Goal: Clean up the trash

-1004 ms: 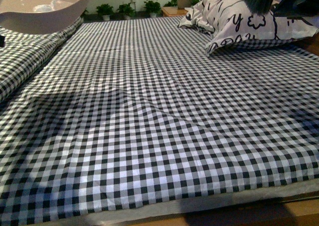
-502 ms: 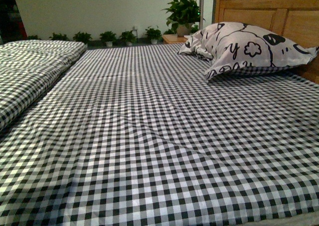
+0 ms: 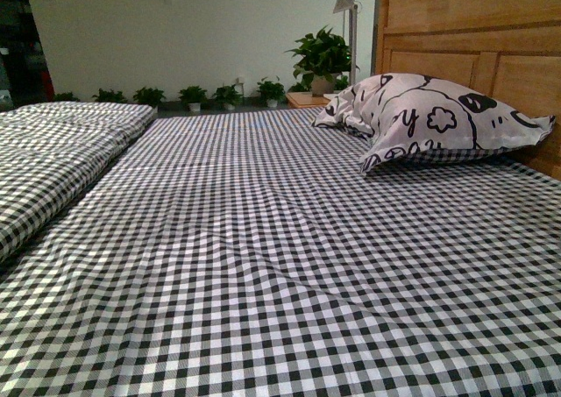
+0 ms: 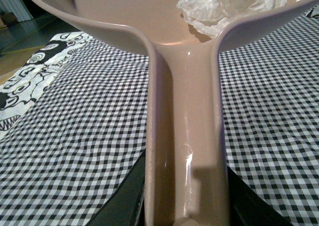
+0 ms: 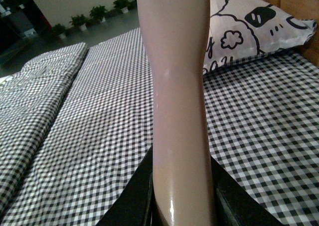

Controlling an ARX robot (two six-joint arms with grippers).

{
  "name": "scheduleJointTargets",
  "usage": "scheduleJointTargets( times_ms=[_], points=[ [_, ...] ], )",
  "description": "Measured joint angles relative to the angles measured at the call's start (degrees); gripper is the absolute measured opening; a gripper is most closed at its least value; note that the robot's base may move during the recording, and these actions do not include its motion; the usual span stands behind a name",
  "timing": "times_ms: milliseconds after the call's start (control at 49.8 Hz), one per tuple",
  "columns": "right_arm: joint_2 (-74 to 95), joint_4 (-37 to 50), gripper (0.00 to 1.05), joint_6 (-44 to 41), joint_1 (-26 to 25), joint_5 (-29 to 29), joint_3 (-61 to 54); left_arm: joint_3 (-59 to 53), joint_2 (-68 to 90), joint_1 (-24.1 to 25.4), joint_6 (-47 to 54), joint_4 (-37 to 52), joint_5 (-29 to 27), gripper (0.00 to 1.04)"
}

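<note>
Trash [image 4: 234, 6] sits in the pan of the dustpan [image 4: 184, 116], which we only get in the left wrist view: a crumpled white wad up by the pan's back wall, right where the handle joins. Part of the wad is cut off by the picture's edge, so we can't say how big the whole thing is. The pan's far lip is cut off too.

The left gripper [image 4: 184, 206] is clamped on the beige handle, dark jaws showing on either side of it low in the shot, though the fingertips themselves are out of frame. Under the dustpan we see the checked sheet [image 4: 75, 151], and a bit of the cartoon-print pillow [image 4: 25, 86] off to one side.

The right gripper [image 5: 182, 196] is closed round another pale handle [image 5: 179, 86]. It runs up out of the picture, so what's at its other end is hidden from us. Same deal with the jaws: dark shapes hugging the handle, tips not visible.

In the front view neither arm shows at all. We just get the bed in black-and-white check, a folded quilt [image 3: 61, 152] along the left, the pillow against the wooden headboard [image 3: 473, 46] on the right, and a row of small potted plants [image 3: 193, 95] by the far wall. No trash to be seen on the sheet from there, but the wrinkles and the dim light make the far corners hard to read.
</note>
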Motion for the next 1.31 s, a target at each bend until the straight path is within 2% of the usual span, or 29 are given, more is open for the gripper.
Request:
scheduleJointTargets(
  times_ms=[341, 743, 964, 1305],
  points=[
    [-5.88, -3.45, 0.20, 0.26, 0.24, -0.42, -1.46, -4.74, -7.21, -2.58, -2.08, -2.89, -1.25, 0.26],
    [-7.69, -4.48, 0.20, 0.26, -0.26, -1.07, -2.19, -6.49, -8.79, -2.71, -3.63, -3.19, -1.33, 0.26],
    [-7.78, -5.46, 0.20, -0.04, 0.07, -0.81, -2.21, -6.91, -8.85, -2.71, -5.14, -3.37, 1.31, 0.26],
    [-7.78, -5.66, 0.20, -0.15, 0.24, -0.79, -2.21, -6.93, -8.85, -2.71, -5.70, -3.43, 1.46, 0.26]
  ],
)
